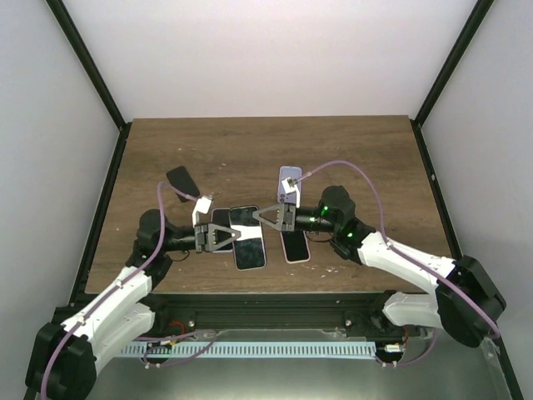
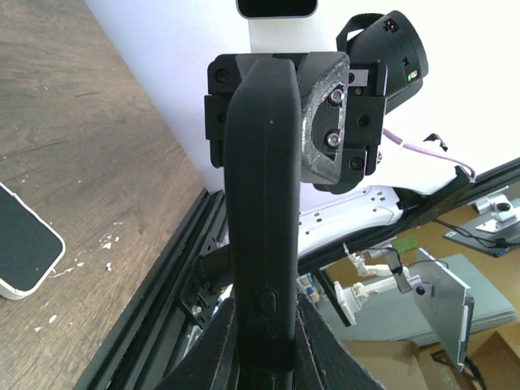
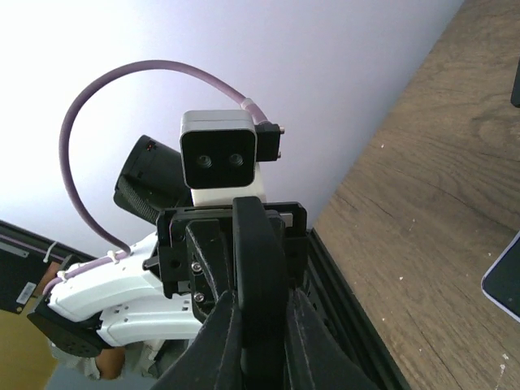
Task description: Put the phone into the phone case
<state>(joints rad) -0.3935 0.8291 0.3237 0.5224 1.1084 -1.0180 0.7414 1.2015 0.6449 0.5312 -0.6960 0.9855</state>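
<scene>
A black phone case lies flat in the air, gripped at both long sides. It fills the left wrist view (image 2: 260, 162) and shows its side buttons. In the right wrist view (image 3: 260, 244) it is a narrow black bar. My left gripper (image 1: 237, 235) (image 2: 264, 325) is shut on its left long side. My right gripper (image 1: 258, 215) (image 3: 262, 317) is shut on its right long side. The two face each other tip to tip. A white-rimmed phone (image 1: 249, 248) (image 2: 24, 244) lies screen up on the table below the case.
A second phone with a pale pink rim (image 1: 295, 247) lies just right of the first, and a phone corner shows in the right wrist view (image 3: 505, 280). A dark flat object (image 1: 181, 179) lies at the back left. The table's front rail (image 2: 154, 284) runs close to the grippers.
</scene>
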